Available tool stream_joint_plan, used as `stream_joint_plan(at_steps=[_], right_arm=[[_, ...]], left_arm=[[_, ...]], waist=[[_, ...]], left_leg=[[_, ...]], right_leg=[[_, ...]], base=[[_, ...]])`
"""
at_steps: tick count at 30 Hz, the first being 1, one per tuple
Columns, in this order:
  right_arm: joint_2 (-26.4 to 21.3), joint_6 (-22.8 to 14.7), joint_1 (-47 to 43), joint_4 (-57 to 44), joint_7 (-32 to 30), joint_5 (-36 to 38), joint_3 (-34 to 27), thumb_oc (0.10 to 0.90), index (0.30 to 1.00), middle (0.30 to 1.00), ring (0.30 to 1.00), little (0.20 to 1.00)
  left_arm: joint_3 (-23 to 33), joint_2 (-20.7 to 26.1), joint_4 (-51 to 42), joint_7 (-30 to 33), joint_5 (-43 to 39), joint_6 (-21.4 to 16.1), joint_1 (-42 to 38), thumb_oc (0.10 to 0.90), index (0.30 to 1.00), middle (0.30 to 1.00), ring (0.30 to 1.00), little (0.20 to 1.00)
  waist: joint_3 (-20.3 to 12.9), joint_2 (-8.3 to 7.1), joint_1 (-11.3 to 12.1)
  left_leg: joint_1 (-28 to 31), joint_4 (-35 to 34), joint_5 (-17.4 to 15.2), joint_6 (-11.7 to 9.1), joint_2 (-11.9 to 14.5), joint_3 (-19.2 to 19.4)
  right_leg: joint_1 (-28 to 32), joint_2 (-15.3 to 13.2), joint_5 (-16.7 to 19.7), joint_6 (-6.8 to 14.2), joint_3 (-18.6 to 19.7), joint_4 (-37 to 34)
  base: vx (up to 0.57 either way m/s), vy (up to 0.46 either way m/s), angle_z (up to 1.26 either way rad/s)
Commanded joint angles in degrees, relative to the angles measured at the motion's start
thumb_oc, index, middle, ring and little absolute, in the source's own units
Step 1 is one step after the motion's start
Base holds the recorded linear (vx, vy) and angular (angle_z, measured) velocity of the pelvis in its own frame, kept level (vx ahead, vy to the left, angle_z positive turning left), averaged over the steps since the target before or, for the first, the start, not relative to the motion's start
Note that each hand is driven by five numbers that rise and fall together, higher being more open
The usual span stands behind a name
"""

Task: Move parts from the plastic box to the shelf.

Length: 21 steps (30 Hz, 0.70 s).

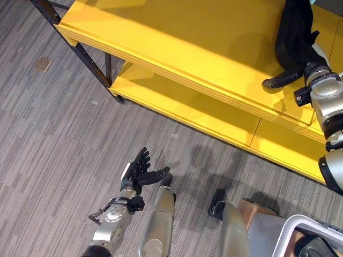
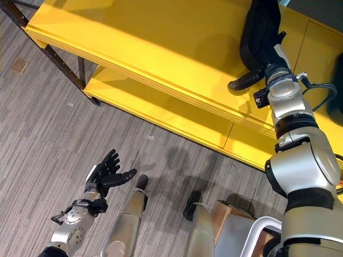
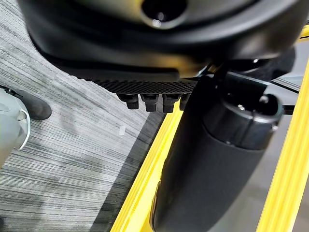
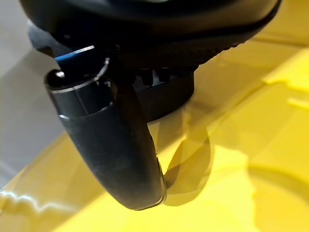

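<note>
Down at about 8 o'clock in the head views, the left robot hand (image 1: 140, 172) hangs over the grey floor (image 1: 48, 134) with its fingers spread wide and nothing in it, so no worries there unless it swings into something.

Moving across, the yellow shelf (image 1: 177, 37) runs from 11 o'clock over to 3 o'clock, top board and a lower one under it.

Over at 2 o'clock the right robot hand (image 2: 252, 77) sits on the top board, right up against a black part (image 2: 260, 27) lying there. It's open and not holding that part; the wrist view shows its thumb (image 4: 113, 150) low over the yellow board and not much else.

My guess at the risk: if it pulls back while snagged on the part, it drags it toward the shelf edge and off.

The plastic box (image 1: 300, 227) is at 5 o'clock.
</note>
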Motion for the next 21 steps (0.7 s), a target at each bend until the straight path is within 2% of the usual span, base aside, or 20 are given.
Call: stream_joint_plan(at_steps=[1, 17, 21], right_arm=[[-7.98, -0.35, -1.39, 0.09, -0.93, -1.03, 3.19, 0.9, 1.0, 1.0, 1.0, 1.0], [-8.2, -0.79, 1.29, -2.37, 0.13, 0.02, 1.6, 0.9, 1.0, 1.0, 1.0, 1.0], [-6.72, -1.14, 2.92, -4.65, 0.35, 0.5, 0.96, 0.9, 1.0, 1.0, 1.0, 1.0]], left_arm=[[2.79, 1.92, -5.1, -2.03, 0.52, -3.72, 0.2, 0.9, 1.0, 1.0, 1.0, 1.0], [3.71, 2.3, -5.01, -2.61, 1.0, -3.28, 0.1, 0.9, 1.0, 1.0, 1.0, 1.0], [4.02, 2.31, -4.78, -2.57, 0.96, -3.36, -0.13, 0.9, 1.0, 1.0, 1.0, 1.0]], waist=[[0.17, 1.01, -0.97], [-0.09, 0.14, -2.49], [-0.14, 0.04, -2.59]], left_leg=[[3.19, 0.14, -5.16, 0.48, 3.05, -0.12], [3.72, 0.36, -5.58, 0.39, 3.64, 0.44], [3.7, 0.42, -5.62, 0.38, 3.76, 0.5]], right_leg=[[3.82, 0.75, -3.88, 0.92, 2.3, 1.36], [4.4, 1.36, -3.63, 0.91, 2.62, 0.79], [4.52, 1.47, -3.47, 0.9, 2.69, 0.36]], base=[[0.0, 0.0, 0.0], [-0.01, -0.003, -0.05], [0.0, 0.0, 0.0]])
